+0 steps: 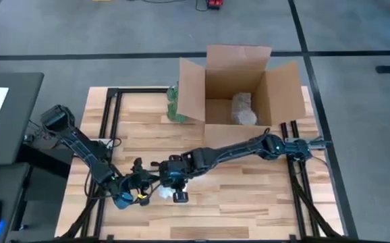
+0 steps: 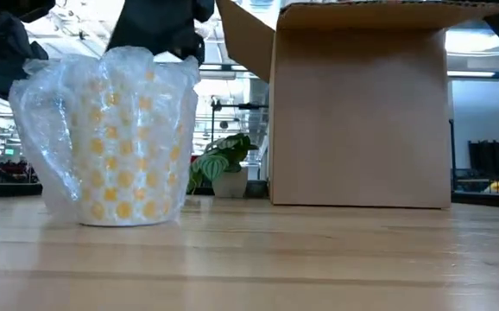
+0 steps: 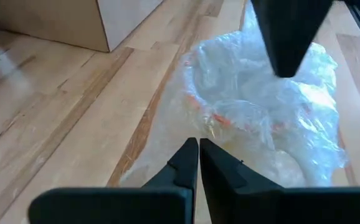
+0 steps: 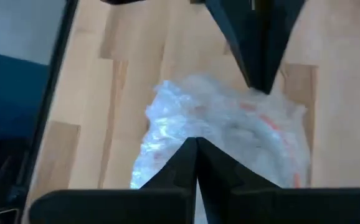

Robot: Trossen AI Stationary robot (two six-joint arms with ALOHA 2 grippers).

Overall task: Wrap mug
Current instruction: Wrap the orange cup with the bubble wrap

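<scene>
The mug [image 2: 116, 142] stands upright on the wooden table near its front edge, swathed in clear bubble wrap [image 2: 42, 112]; yellow dots show through the wrap. From above it appears as a white bundle [image 1: 162, 194] between the two grippers. My left gripper [image 3: 198, 146] is on its left side and my right gripper [image 4: 196, 143] on its right side. Both are shut at the wrap's upper edges. Each wrist view also shows the other arm's fingers beyond the bundle. My left gripper pinches the loose edge of the bubble wrap [image 3: 186, 134] on the mug's left side between its two fingertips, slanting down from the left. The wrap stands up around the mug, which rests on the table. My right gripper pinches the wrap's upper edge [image 4: 195, 132] between its fingertips on the bundle's opposite side, coming from above and the right. How many layers it has does not show.
An open cardboard box [image 1: 239, 94] stands at the table's far edge with a bubble-wrapped item [image 1: 243, 109] inside. A green plant [image 1: 175, 104] sits just left of the box. Bare wood [image 1: 249, 196] lies to the right of the mug.
</scene>
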